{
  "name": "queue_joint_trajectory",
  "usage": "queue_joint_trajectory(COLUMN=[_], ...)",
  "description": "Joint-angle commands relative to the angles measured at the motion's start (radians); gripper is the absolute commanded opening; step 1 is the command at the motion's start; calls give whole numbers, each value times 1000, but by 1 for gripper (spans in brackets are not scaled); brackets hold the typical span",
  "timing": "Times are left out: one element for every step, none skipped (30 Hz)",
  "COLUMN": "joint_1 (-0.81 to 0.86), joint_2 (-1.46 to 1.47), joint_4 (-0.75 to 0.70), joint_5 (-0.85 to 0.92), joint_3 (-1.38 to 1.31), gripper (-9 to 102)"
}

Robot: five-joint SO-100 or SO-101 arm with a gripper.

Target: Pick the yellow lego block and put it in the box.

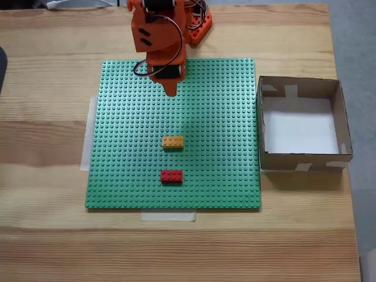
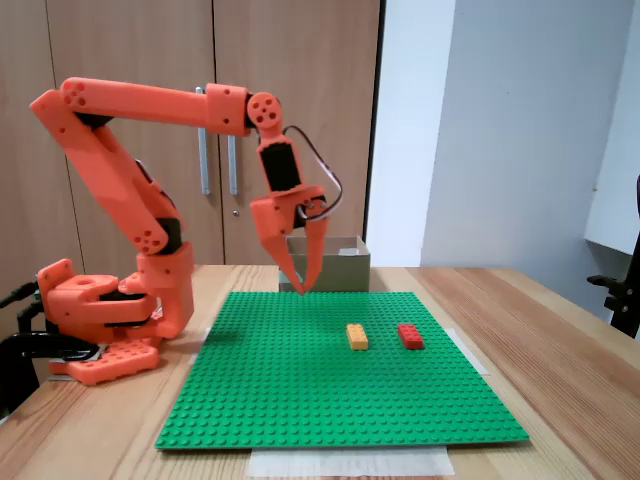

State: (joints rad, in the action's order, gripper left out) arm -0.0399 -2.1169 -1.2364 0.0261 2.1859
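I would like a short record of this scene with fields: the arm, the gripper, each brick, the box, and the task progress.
arm: orange, base at the table edge, reaching over the green baseplate
gripper: pointing down, above the baseplate, holding nothing, fingertips close together
yellow lego block: on the baseplate, apart from the gripper
red brick: on the baseplate, beside the yellow one, not touching it
box: cardboard, beside the baseplate, white floor, nothing inside
progress: block not yet picked
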Motion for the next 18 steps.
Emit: queue_joint_trajectory(joint_1=[2, 2, 2, 2, 2, 3, 3, 3, 3, 3, 3, 3, 5, 6, 6, 9, 11, 12], joint_2=[52, 69, 87, 104, 141, 161, 183, 202, 221, 233, 244, 256, 267, 276, 285, 295, 305, 316], joint_4=[-26, -35, -43, -48, -58, -66, -74, -81, -84, -84, -84, -80, -77, -77, -75, -71, -67, -63], joint_5=[9, 9, 9, 9, 11, 12, 15, 15, 18, 21, 25, 31, 35, 37, 38, 40, 40, 40], joint_3=[-92, -107, -123, -135, -164, -181, -198, -216, -230, -238, -241, -244, -249, -252, -255, -259, -262, -267], gripper=[3, 5, 6, 7, 9, 10, 10, 11, 11, 11, 12, 13, 15, 16, 17, 18, 20, 21])
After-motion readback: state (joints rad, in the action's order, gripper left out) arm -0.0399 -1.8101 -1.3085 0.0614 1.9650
